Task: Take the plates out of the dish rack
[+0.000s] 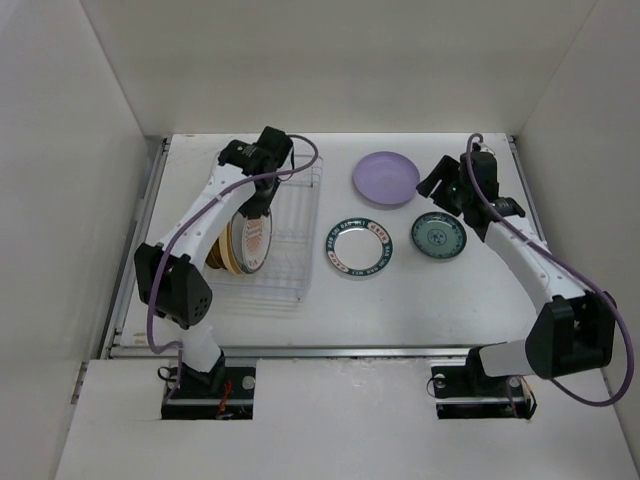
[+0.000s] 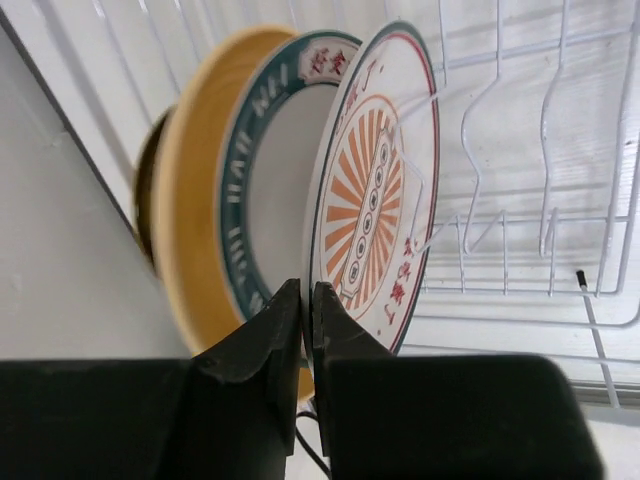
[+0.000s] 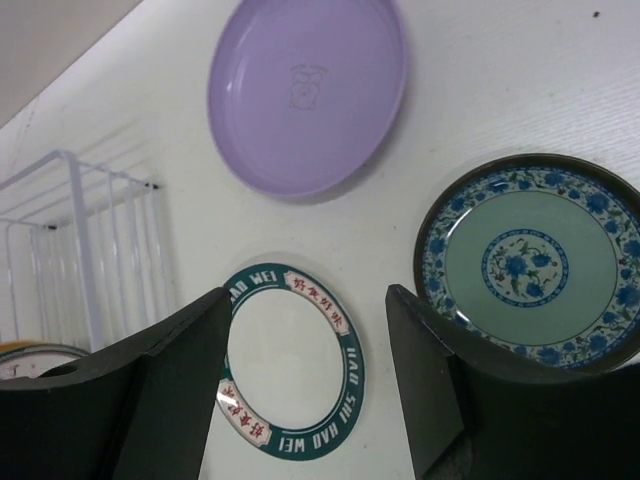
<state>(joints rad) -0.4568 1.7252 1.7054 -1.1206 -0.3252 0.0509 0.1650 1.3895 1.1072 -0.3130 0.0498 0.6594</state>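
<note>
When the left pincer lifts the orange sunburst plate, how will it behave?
Probably stiff: the orange sunburst plate stands on edge unbent. Held only at its rim by the left pincer, it may swing. It might catch the dish rack wires.

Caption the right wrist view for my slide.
Open right gripper above lavender plate, lettered plate and teal plate; rack at left.
</note>
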